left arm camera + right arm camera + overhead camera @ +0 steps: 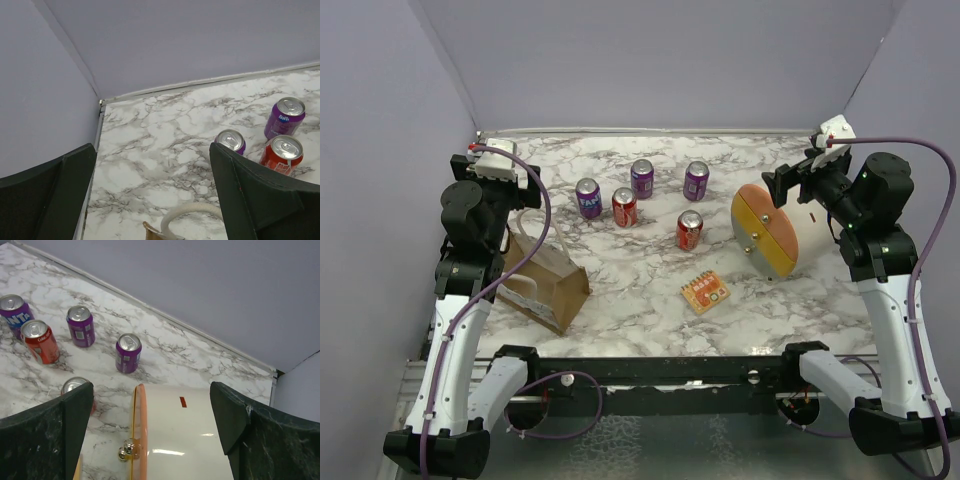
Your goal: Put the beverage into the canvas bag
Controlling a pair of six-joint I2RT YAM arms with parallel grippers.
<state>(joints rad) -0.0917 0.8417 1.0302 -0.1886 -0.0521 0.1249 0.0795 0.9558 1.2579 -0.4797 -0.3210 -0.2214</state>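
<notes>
Well, my left pincer [152, 150] and my right pincer [151, 387] are both spread wide, holding nothing. Closest, at 8 o'clock, the canvas bag [542, 280] sits on the table [640, 320] on my left side. Farther out, near 12 o'clock, five drink cans [642, 178] stand upright, well apart from the bag

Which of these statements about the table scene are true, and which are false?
1. Five cans stand upright on the table. True.
2. The canvas bag lies at the table's right side. False: it lies at the left side.
3. The left fingers and the right fingers are open and empty. True.
4. The orange snack packet sits inside the bag. False: it lies on the bare table.
</notes>
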